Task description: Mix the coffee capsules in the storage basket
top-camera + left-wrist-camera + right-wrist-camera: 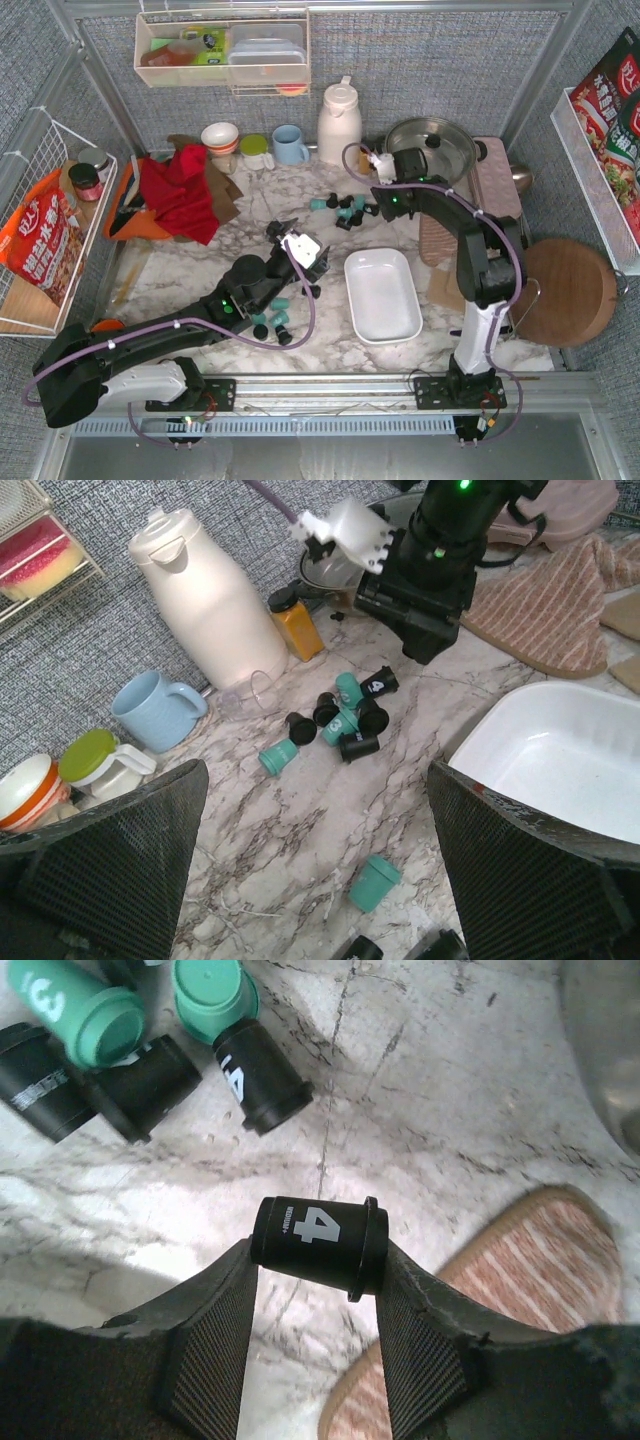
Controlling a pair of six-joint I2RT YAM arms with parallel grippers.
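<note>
The white storage basket (382,296) sits empty right of centre; its corner shows in the left wrist view (560,748). Teal and black coffee capsules lie in a far cluster (345,208) and a near cluster (272,320) on the marble. My right gripper (385,203) hangs beside the far cluster, shut on a black capsule marked "4" (318,1235), which is held sideways above the table between the fingertips (318,1252). My left gripper (298,242) is open and empty (318,810). Teal and black capsules lie on the marble below it.
A white jug (338,122), blue mug (290,145), steel pot (430,148) and orange bottle (295,625) stand at the back. A red cloth (185,190) lies at the left, a striped cloth (495,185) and round board (565,290) at the right.
</note>
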